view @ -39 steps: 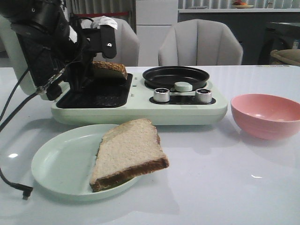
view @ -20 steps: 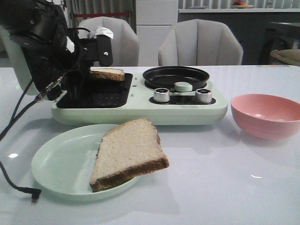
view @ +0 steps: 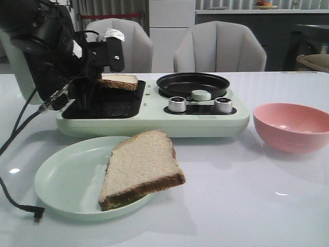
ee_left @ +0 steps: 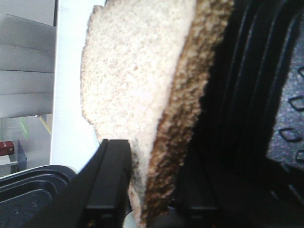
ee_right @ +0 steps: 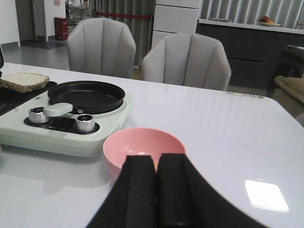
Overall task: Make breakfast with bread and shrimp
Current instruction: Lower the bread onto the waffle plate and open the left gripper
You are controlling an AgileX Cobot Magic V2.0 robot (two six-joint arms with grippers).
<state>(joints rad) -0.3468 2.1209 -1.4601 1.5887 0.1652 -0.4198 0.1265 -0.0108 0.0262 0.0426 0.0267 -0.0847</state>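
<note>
My left gripper (view: 105, 72) is opening at one end of a bread slice (view: 120, 81) and lets it go roughly level, low over the black grill plate (view: 105, 105) of the pale green breakfast maker. The left wrist view shows both fingers letting go of the slice (ee_left: 137, 85) at its pale face and brown crust, around the gripper (ee_left: 154, 156). A second bread slice (view: 141, 167) leans on the rim of the pale green plate (view: 61, 180) in front. My right gripper (ee_right: 156, 159) is shut and empty, just short of the pink bowl (ee_right: 137, 142). The shrimp is not visible.
On the right half of the breakfast maker (view: 154, 121) sits a round black pan (view: 193, 82), with two metal knobs (view: 177, 104) in front of it. The pink bowl (view: 290, 126) stands at the right. A black cable (view: 20, 206) trails at the front left. Grey chairs stand behind the table.
The slice at my left gripper has turned from tilted, crust showing, to nearly level over the grill plate. The left arm shifted slightly down. The slice on the plate has not moved.
</note>
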